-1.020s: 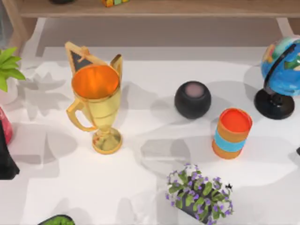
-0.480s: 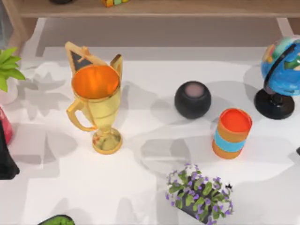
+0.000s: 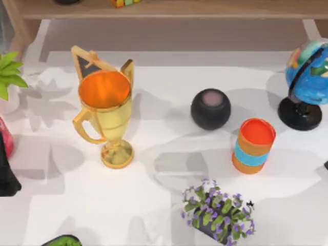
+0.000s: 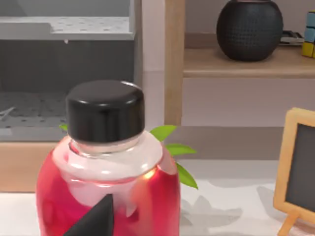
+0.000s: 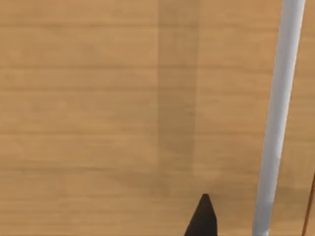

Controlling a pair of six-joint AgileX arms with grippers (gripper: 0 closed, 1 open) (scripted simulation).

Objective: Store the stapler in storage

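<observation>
Left arm [image 3: 7, 171] at left edge

Top view looks down at an angle on the white table [image 3: 154, 215]. Left wrist view faces level, close behind a red bottle [image 4: 108, 196], toward the wooden shelf [image 4: 246, 61]. Right wrist view faces a wooden panel [image 5: 123, 98] at close range.

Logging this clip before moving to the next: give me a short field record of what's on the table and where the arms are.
table centre: trophy, black speaker, orange cup
front: flower pot
right side: globe
left side: red bottle, black cap; leafy plant
behind table: wooden shelf
stapler: not identifiable
left end effector: black tip close to the bottle
right end effector: black tip in front of wood panel
</observation>
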